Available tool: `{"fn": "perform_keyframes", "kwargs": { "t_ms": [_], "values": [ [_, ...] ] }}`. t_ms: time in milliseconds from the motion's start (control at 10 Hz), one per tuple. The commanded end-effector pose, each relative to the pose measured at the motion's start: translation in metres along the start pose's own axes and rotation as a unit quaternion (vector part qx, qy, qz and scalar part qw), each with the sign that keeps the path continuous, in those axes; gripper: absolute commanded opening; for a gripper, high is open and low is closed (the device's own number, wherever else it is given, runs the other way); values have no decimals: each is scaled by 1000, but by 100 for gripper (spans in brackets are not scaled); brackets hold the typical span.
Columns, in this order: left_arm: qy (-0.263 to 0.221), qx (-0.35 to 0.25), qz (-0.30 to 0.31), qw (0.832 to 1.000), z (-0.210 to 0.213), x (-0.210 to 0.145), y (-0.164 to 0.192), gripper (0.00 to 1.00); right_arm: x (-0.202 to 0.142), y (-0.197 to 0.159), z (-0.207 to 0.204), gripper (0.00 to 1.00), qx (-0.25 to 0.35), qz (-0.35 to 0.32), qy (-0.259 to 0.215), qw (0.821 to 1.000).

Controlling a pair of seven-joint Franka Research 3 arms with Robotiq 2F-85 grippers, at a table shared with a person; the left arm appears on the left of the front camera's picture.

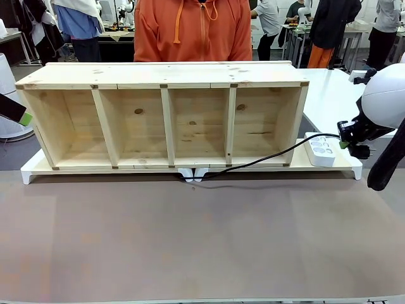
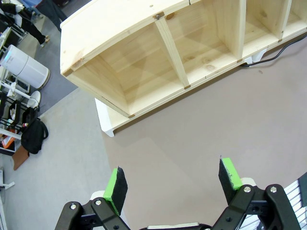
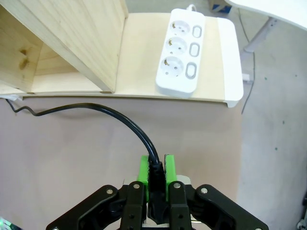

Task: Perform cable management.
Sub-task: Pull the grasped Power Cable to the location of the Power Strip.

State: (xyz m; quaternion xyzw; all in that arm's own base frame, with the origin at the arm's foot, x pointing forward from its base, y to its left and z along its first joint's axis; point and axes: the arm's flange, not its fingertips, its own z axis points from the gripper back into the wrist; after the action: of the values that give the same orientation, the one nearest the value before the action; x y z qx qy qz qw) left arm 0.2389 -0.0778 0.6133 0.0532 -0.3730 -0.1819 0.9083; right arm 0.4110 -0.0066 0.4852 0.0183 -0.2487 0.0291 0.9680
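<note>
Pinched the cable (image 3: pixel 120 115) end in the closed right fingers (image 3: pixel 143 167), near the power strip (image 3: pixel 180 52) at the right. Hovered with left fingers (image 2: pixel 116 184) open, empty, above the tabletop (image 2: pixel 192 124). Probably needed pins squared to a socket, slow push, some slack.

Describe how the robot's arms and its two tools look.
The left tool and the right tool are alike: black linked fingers with silver bolts, tipped with bright green pads. The right arm has a rounded white shell; a thick black hose runs beside it.
</note>
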Motion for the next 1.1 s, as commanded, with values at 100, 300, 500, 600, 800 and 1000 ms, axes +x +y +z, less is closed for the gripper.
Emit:
{"fn": "perform_keyframes", "kwargs": {
  "t_ms": [100, 300, 500, 600, 800, 1000],
  "values": [
    [-2, 1, 2, 1000, -1, 1, 0, 100, 0, 0, 0, 16, 0, 0, 0, 1000],
    [-2, 1, 2, 1000, -1, 1, 0, 100, 23, 2, 9, 16, 5, 22, -4, 1000],
    [-2, 1, 2, 1000, -1, 1, 0, 100, 41, -1, 16, 16, 1, 32, 6, 999],
    [-2, 1, 2, 1000, -1, 1, 0, 100, 47, -3, 18, 16, 0, 35, 9, 999],
    [-2, 1, 2, 1000, -1, 1, 0, 100, 65, -12, 19, 16, -3, 36, 13, 999],
    [-2, 1, 2, 1000, -1, 1, 0, 100, 89, -22, 18, 16, 3, 48, 15, 999]
  ]
}}
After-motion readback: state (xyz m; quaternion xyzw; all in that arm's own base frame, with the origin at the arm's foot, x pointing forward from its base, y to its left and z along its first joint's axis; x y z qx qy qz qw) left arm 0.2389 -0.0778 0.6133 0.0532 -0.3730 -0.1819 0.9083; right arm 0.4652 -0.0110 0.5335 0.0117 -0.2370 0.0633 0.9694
